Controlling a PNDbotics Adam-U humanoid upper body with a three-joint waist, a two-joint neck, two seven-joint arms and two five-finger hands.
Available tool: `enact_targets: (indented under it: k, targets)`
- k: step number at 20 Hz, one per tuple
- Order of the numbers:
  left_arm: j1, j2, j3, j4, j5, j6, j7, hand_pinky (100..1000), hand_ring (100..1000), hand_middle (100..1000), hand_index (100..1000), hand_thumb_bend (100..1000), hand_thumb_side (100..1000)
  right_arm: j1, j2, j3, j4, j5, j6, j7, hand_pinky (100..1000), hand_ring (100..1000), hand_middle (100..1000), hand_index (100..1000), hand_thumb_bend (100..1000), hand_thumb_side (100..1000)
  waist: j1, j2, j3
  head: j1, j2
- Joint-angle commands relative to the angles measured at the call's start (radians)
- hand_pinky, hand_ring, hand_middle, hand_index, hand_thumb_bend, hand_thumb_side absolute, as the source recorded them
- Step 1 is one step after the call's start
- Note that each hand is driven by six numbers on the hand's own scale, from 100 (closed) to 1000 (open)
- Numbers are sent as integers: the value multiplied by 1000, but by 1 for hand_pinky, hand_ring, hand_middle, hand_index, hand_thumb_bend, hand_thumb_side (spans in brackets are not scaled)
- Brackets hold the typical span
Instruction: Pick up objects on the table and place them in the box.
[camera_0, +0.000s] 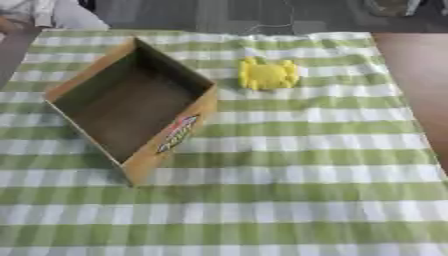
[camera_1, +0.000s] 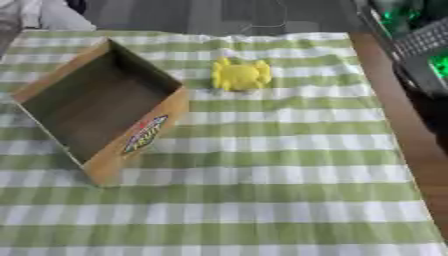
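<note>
An open cardboard box (camera_0: 175, 134) sits on the left of the tabletop (camera_0: 306, 190), covered by a green checked cloth. A yellow toy (camera_0: 267, 75), maybe a crab, lies just right of its right corner. Only part of the right robot hand shows, so its state cannot be told.

I see an open cardboard box (camera_0: 131, 107), empty, lying askew at the left; a yellow crab-shaped toy (camera_0: 267, 75) lies near its right side, apart.

The green-and-white checked tablecloth (camera_0: 306, 200) lies bare right and near; the open cardboard box (camera_0: 171, 140) and seemingly crab-shaped yellow toy (camera_0: 267, 75) stand apart.
</note>
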Motion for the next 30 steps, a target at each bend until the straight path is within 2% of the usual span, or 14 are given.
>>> enact_targets:
  k: [1,2,3,4,6,9,12,16,17,18,20,22,30]
  targets:
    - [1,23,-4,-19,2,-2,-7,681,621,591,690,100,888,-75,56,20,140,90,-81,118,829,920,833,938,377,914,3,-16,3,-9,-9]
    - [1,23,-4,-19,3,-2,-8,681,621,591,690,100,888,-96,78,26,188,114,-116,147,834,932,835,941,430,894,3,-16,4,-11,-11]
    - [2,22,-5,-19,4,-1,-9,681,621,592,690,100,888,-114,100,30,233,133,-148,174,842,949,837,955,537,819,3,-15,5,-14,-13]
    - [2,21,-7,-19,4,-1,-11,681,621,592,689,100,889,-130,123,34,280,143,-180,202,847,957,839,965,586,773,4,-15,6,-17,-15]
    - [2,20,-8,-19,5,0,-14,681,621,592,689,100,889,-155,163,37,364,161,-232,249,856,970,848,980,616,702,4,-14,8,-21,-19]
    - [2,18,-10,-19,7,0,-18,681,621,592,689,100,889,-182,214,43,475,184,-288,297,872,993,872,998,589,609,5,-11,13,-27,-25]
    - [0,16,-13,-19,9,1,-22,681,621,592,689,100,890,-196,260,58,584,190,-332,305,888,1000,888,1000,569,527,5,-8,19,-34,-30]
    - [0,14,-13,-19,11,1,-26,682,621,592,689,100,890,-210,292,54,673,202,-374,306,889,1000,888,1000,564,510,6,-6,22,-37,-33]
    - [0,14,-13,-19,11,1,-26,682,622,592,688,100,890,-211,295,52,681,205,-380,306,896,1000,896,1000,511,432,6,-5,22,-37,-33]
    - [-2,14,-14,-19,11,1,-27,682,622,592,688,100,890,-203,301,60,695,213,-378,307,897,1000,897,1000,497,418,4,-3,25,-41,-35]
    - [-3,12,-15,-19,12,1,-29,682,622,592,688,100,890,-199,320,69,735,238,-358,307,897,1000,899,1000,482,405,4,0,29,-45,-36]
    - [-4,11,-15,-19,13,1,-30,682,622,592,688,100,890,-205,338,55,781,266,-352,307,898,1000,900,1000,480,401,4,2,30,-46,-36]
    - [-3,8,-14,-19,13,2,-33,683,622,592,687,100,890,-223,357,-17,919,372,-387,307,897,1000,931,1000,422,390,6,3,27,-47,-38]
